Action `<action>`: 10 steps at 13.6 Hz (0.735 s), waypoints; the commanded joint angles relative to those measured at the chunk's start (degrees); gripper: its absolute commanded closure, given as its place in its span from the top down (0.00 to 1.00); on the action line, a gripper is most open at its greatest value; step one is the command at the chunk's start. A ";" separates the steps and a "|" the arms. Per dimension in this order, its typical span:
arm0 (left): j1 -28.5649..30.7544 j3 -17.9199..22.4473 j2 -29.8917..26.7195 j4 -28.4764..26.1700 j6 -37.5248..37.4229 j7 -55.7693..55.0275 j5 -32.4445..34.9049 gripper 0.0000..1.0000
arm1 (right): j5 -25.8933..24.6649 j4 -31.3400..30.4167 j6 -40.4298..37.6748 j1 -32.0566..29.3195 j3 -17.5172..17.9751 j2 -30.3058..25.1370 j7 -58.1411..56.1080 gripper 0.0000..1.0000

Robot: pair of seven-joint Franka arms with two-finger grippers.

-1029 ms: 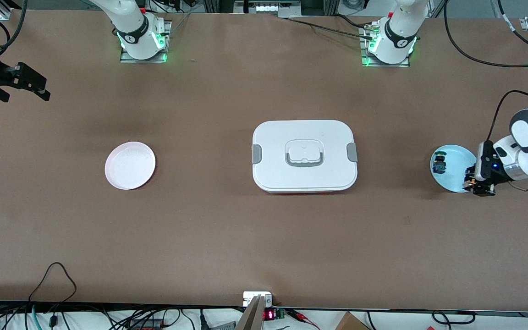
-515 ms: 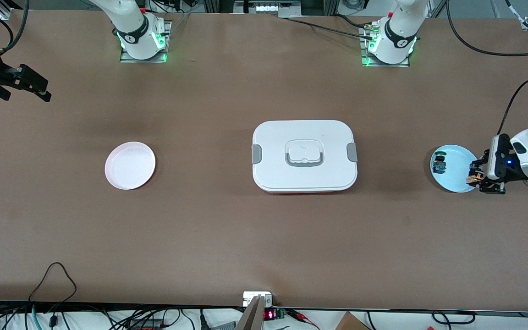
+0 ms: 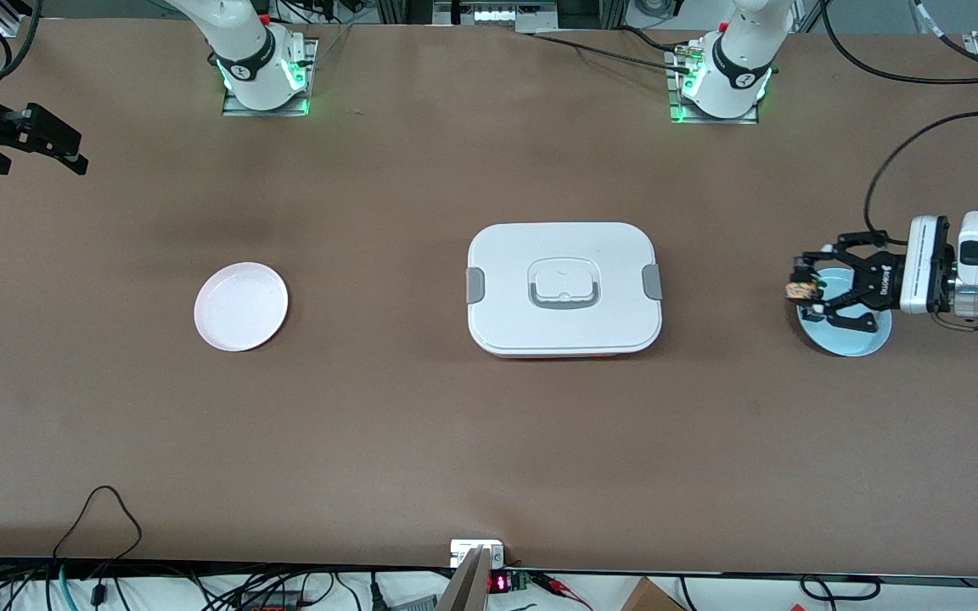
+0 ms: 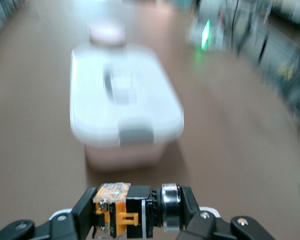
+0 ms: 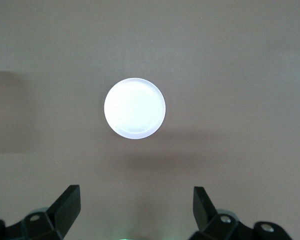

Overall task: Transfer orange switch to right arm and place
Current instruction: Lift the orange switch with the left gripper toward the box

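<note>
My left gripper (image 3: 801, 290) is shut on the orange switch (image 3: 798, 291) and holds it in the air, tilted, over the edge of the light blue plate (image 3: 862, 341) at the left arm's end of the table. In the left wrist view the switch (image 4: 125, 214) lies crosswise between the fingers (image 4: 85, 210), its orange part at one pad and its silver-ringed cap at the other. My right gripper (image 3: 73, 157) hangs open and empty over the right arm's end of the table. The right wrist view shows its gripper (image 5: 137, 200) with fingertips wide apart above the white plate (image 5: 135, 108).
A white lidded box (image 3: 564, 288) with grey clips stands mid-table and shows in the left wrist view (image 4: 120, 100). The white plate (image 3: 241, 306) lies toward the right arm's end. The left gripper covers most of the blue plate's contents.
My left gripper has risen off the blue plate with the orange switch and tilted partway up toward the box. My right gripper has shifted slightly.
</note>
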 commanded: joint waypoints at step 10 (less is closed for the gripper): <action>-5.50 -20.06 1.86 -7.71 6.40 3.29 -42.99 0.00 | 9.59 1.06 -5.35 0.06 -0.35 0.27 -0.72 1.00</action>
